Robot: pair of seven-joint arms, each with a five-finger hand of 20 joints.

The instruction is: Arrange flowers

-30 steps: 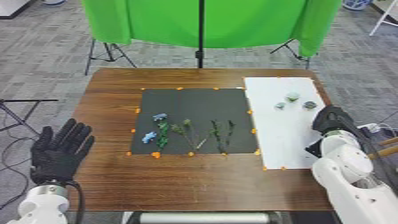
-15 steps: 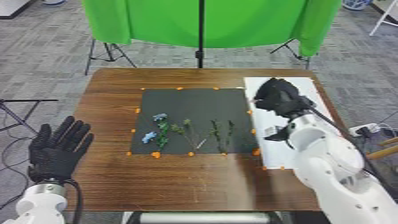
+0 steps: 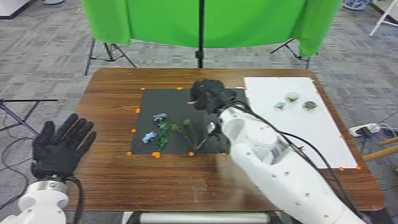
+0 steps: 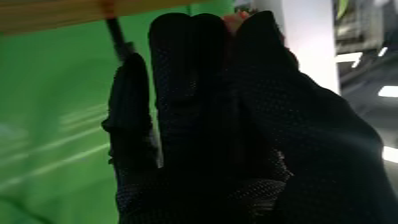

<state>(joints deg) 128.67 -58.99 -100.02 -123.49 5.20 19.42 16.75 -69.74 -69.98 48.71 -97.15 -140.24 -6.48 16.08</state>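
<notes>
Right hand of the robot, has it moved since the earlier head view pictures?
Yes, leftward: the right hand has crossed from the white sheet's right side to above the dark mat's far part.

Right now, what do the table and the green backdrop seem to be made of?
The table looks like wood or wood-look laminate, with a slightly glossy finish: brown grain shows, and light leaves a soft sheen. The backdrop seems to be matte cloth, as it hangs in loose folds.

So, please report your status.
Left hand open, left of dark mat. Right hand over mat. Blue flowers on mat. Right arm hides part of mat.
</notes>
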